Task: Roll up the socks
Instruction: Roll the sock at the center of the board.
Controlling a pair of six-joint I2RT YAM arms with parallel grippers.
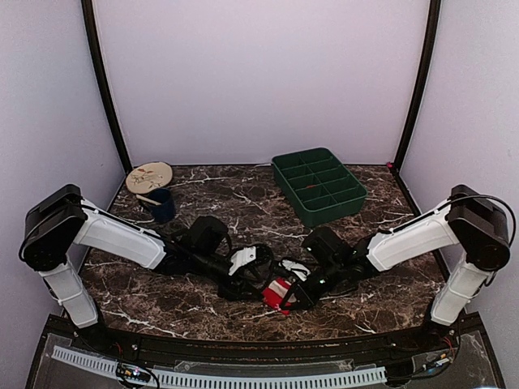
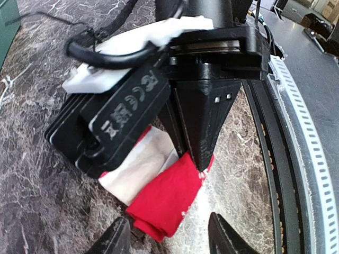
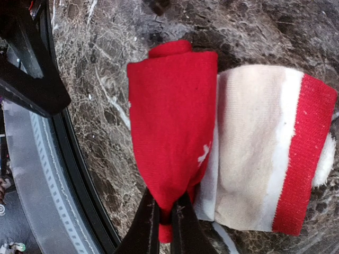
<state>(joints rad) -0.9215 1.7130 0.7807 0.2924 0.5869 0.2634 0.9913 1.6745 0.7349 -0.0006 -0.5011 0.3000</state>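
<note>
Near the middle of the bench's (image 1: 211,190) front edge, the socks (image 3: 175,127) lie bunched together; the right gripper (image 3: 165,219) pinches the red fold while the left gripper (image 2: 168,239) waits just beside them, jaws apart.

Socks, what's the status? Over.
Right end effector shut on red sock. Left end effector open, close by. Sock partly rolled. Green tray far behind.

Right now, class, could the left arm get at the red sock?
Probably yes. The open left fingers sit just short of the sock, with nothing between. The right fingers pinch one end, crowding it from above.
</note>
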